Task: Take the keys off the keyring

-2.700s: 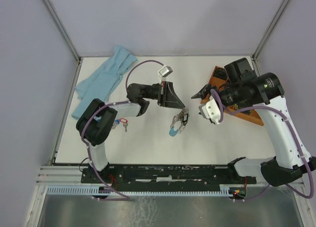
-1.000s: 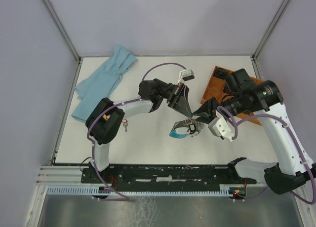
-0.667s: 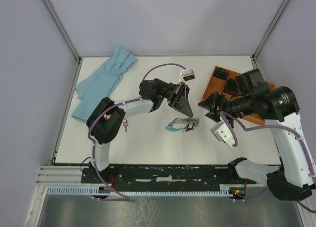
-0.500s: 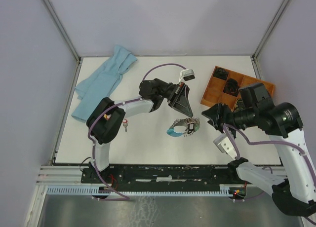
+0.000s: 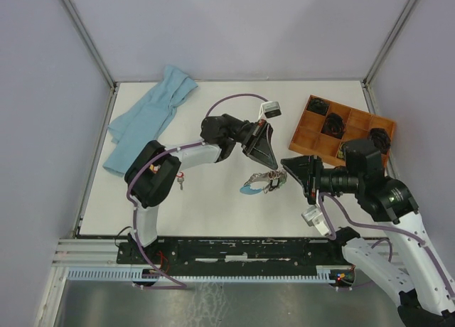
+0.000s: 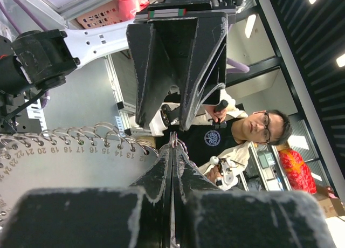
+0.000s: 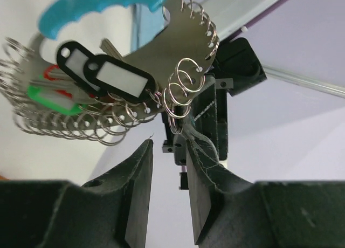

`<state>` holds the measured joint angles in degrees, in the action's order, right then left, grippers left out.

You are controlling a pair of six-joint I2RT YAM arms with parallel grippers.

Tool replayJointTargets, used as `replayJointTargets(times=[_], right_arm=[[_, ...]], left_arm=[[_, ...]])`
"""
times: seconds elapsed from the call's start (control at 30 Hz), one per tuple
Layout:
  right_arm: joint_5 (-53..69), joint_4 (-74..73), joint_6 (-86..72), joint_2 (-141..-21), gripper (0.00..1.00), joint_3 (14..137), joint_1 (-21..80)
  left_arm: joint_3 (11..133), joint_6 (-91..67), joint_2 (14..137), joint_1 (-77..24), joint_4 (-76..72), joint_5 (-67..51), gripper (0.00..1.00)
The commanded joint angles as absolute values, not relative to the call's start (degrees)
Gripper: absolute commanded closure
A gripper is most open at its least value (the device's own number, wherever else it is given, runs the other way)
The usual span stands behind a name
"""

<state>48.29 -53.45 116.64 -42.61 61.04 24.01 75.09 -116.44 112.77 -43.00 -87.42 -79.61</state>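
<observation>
Swung back off the orange wooden compartment tray (image 5: 313, 138) toward the near edge of the white table (image 5: 213, 213), the right arm now faces the work low and level; the left arm has shifted a little and turned. At the far left corner, a crumpled light-blue cloth (image 5: 149, 114) lies well apart from the action. Right of centre, the left gripper (image 6: 172, 146) is clamped shut on the rim of the keyring (image 7: 135, 59), holding it up off the table. It is a flat silver metal plate with numbered holes, a bright blue plastic handle (image 7: 97, 2) and a fringe of wire split rings (image 7: 180, 97). Small silver keys (image 7: 46, 89) with green and red tags, plus two black tags (image 7: 121, 75), hang bunched against the plate. Just beside it, the right gripper (image 7: 170, 148) stands slightly parted and empty, its gap lined up under one split ring. Doing this well likely means nipping a single key, not the ring, and working it round the coil while the left gripper steadies the plate. The bunch looks prone to swing and tangle.
</observation>
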Motion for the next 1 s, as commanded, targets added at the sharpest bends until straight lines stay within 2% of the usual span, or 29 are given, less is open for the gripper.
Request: replayJointTargets(times=[0.0, 0.4, 0.77, 0.97], right_arm=[[50.3, -34.5, 116.9, -40.1, 0.62, 55.6, 24.2], [52.6, -37.7, 124.3, -34.9, 0.72, 50.8, 24.2], [54.5, -37.0, 126.6, -33.6, 0.71, 47.6, 24.3], [54.0, -35.7, 126.0, -33.7, 0.8, 47.1, 24.4]], left_arm=[[75.3, -118.7, 109.6, -43.7, -99.1, -77.6, 0.97], [76.4, -119.2, 110.2, -43.9, -99.1, -78.0, 0.97], [76.6, -119.4, 110.5, -44.2, -99.1, -78.1, 0.97], [76.8, -119.9, 110.9, -44.5, -99.1, -78.1, 0.97]])
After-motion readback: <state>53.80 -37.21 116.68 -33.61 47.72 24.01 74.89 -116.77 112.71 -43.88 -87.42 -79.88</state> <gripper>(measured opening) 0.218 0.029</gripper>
